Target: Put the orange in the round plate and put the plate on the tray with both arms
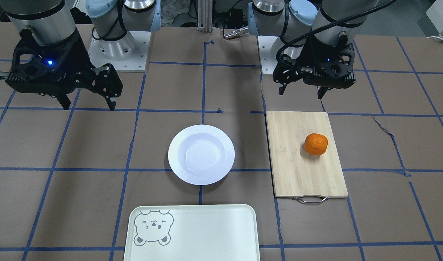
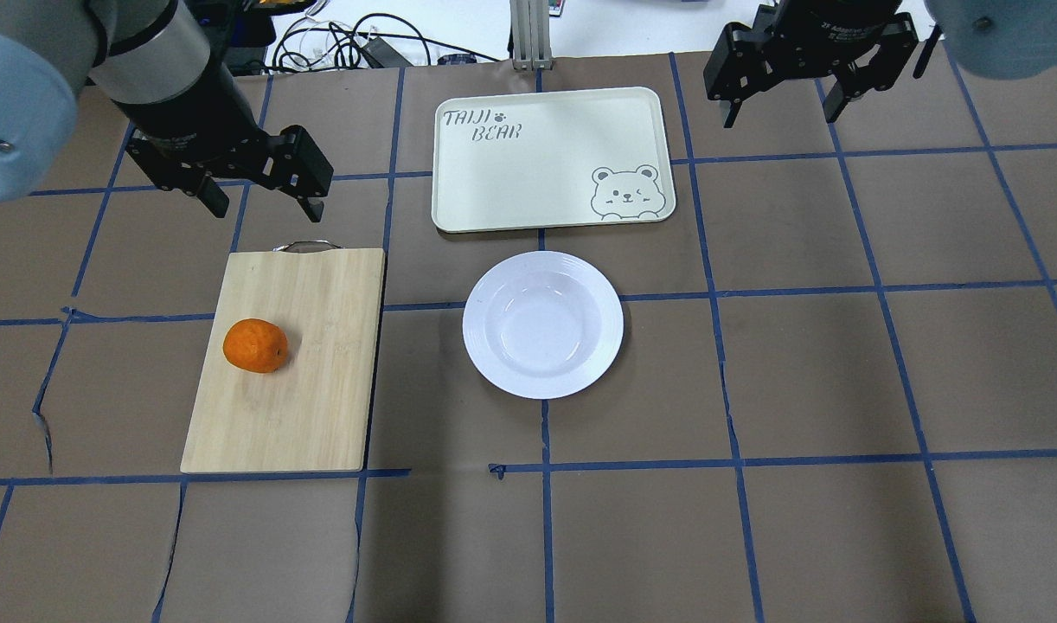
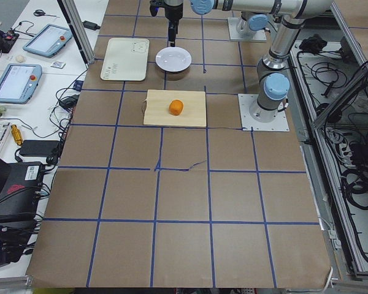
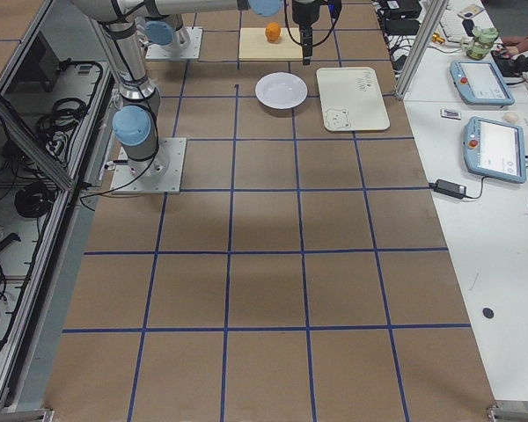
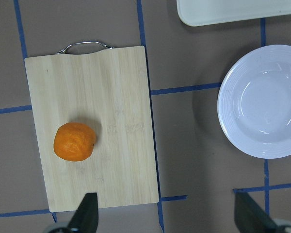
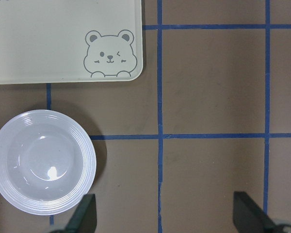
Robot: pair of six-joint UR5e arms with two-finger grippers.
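Observation:
The orange [image 1: 315,144] [image 2: 255,345] [image 5: 74,141] lies on a bamboo cutting board [image 2: 321,372]. An empty round white plate [image 2: 542,324] [image 1: 201,154] [image 6: 41,162] sits mid-table, right of the board in the overhead view. The cream tray [image 2: 537,164] [image 1: 207,232] with a bear face lies just beyond the plate. My left gripper [image 2: 264,209] [image 1: 301,92] hovers open above the board, holding nothing. My right gripper [image 2: 782,114] [image 1: 89,106] hangs open and empty over bare table, right of the tray.
The cutting board [image 1: 294,163] has a metal handle [image 1: 310,199] at its far end. Brown paper with blue tape lines covers the table. Cables and tablets [image 3: 12,82] lie beyond the table's far edge.

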